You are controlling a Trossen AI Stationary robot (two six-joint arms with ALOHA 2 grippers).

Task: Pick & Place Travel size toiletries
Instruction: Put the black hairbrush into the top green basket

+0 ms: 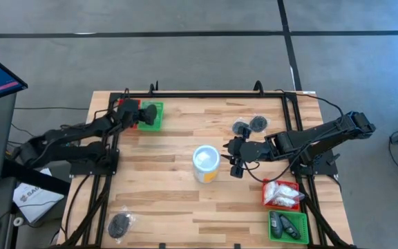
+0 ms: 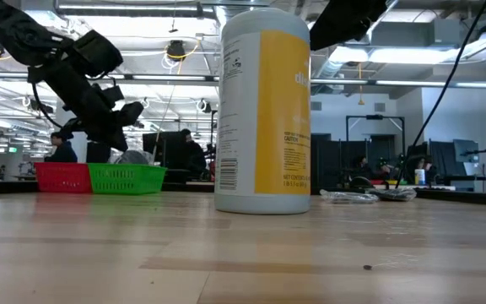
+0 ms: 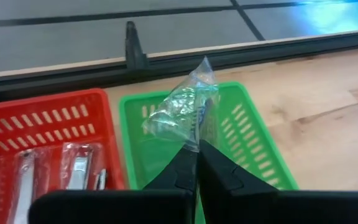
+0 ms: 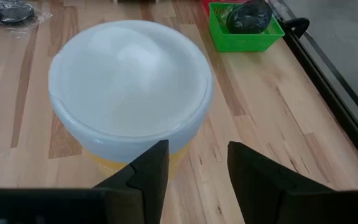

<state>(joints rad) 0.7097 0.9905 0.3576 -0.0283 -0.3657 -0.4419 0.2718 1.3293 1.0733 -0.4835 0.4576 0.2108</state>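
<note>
In the left wrist view my left gripper (image 3: 197, 146) is shut on a clear crinkly sachet (image 3: 182, 109) over the green tray (image 3: 253, 143) at the table's far left. The red tray (image 3: 42, 137) beside it holds slim silvery items (image 3: 76, 171) in wrappers. My right gripper (image 4: 197, 155) is open and empty, just right of the white and yellow canister at mid-table (image 1: 206, 162). Two dark grey round pieces (image 1: 249, 126) lie flat on the table beyond the right gripper (image 1: 235, 164). Another (image 1: 119, 223) lies near the near-left edge. My left gripper pinches the sachet by its near end (image 3: 194, 138) between the two fingertips. The fingers slant down from the table's left. The rest of the sachet sticks out beyond the fingertips over the green tray; whether it touches the tray I cannot tell.
At the near right stand a red tray (image 1: 282, 194) with white sachets and a green tray (image 1: 287, 225) with dark items. The tall canister (image 2: 264, 110) stands upright between the arms. Black frame rails run along the table's edges. Bare wood lies between canister and left trays.
</note>
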